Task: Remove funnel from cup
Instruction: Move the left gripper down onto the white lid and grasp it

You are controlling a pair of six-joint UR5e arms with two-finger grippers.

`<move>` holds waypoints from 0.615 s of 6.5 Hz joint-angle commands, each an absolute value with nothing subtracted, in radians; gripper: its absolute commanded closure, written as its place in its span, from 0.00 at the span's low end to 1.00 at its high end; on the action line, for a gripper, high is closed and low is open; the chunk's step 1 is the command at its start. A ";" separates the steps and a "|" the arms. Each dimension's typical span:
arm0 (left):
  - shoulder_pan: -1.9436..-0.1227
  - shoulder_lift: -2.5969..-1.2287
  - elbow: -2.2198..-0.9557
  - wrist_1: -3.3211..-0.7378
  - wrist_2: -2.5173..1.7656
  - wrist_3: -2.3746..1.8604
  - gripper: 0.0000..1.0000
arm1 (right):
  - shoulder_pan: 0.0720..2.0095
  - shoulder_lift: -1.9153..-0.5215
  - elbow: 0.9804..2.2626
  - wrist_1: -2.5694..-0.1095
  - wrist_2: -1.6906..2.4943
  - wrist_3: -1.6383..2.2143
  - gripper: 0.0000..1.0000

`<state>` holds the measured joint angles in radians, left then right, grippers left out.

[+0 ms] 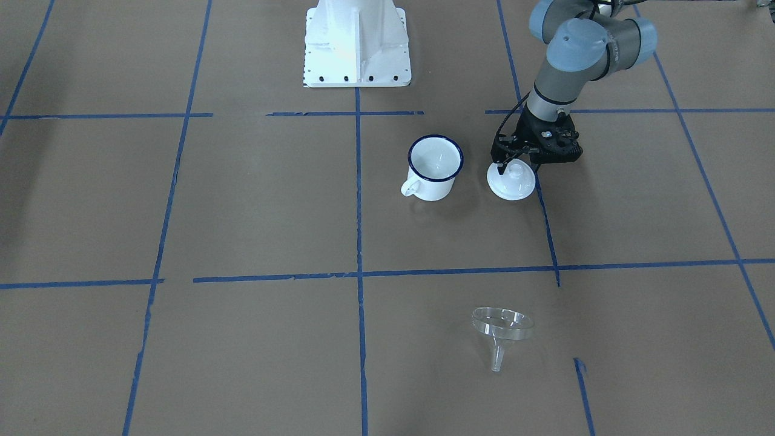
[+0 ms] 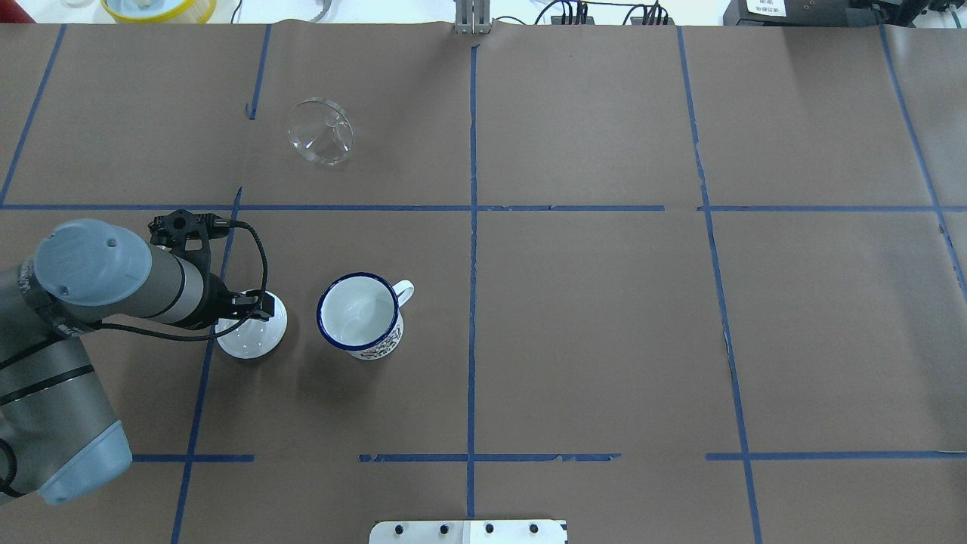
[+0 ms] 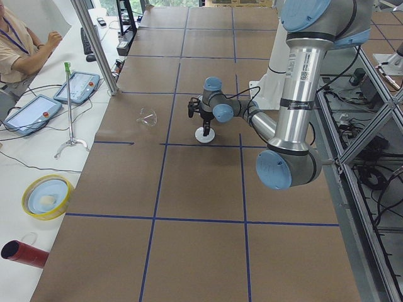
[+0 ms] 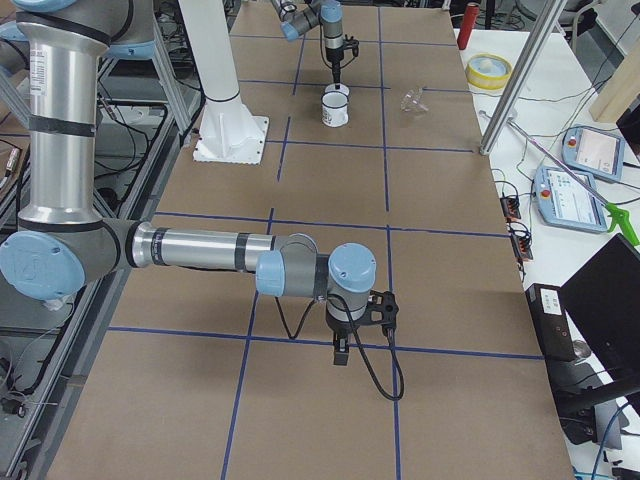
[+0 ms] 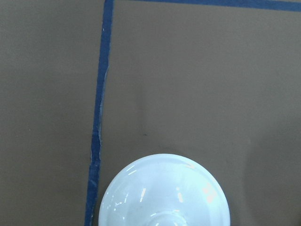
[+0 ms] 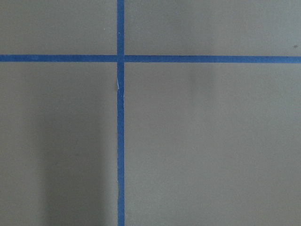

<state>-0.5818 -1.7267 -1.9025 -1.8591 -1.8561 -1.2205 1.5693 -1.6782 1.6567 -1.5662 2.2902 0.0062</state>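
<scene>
Funnel lies sideways, spout away from robot; left claw spread over lid.

You have a white domed lid sitting knob up on the brown paper table, its edge right at one of the blue tape lines that mark the surface into squares. On the white side bench you can see a yellow-rimmed dish, a red cylinder standing upright, and two handheld control screens side by side.
</scene>
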 commanded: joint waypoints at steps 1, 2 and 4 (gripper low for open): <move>-0.581 -1.735 -1.894 -1.859 -1.856 -1.220 0.32 | 1.569 -1.678 1.657 -1.566 2.290 0.006 0.00; -0.581 -1.735 -1.894 -1.859 -1.855 -1.220 0.41 | 1.569 -1.678 1.657 -1.566 2.290 0.006 0.00; -0.583 -1.733 -1.904 -1.858 -1.855 -1.220 1.00 | 1.569 -1.678 1.657 -1.566 2.290 0.006 0.00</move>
<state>-0.5816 -1.7343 -1.8986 -1.8588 -1.8547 -1.2195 1.5693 -1.6782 1.6567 -1.5662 2.2902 0.0062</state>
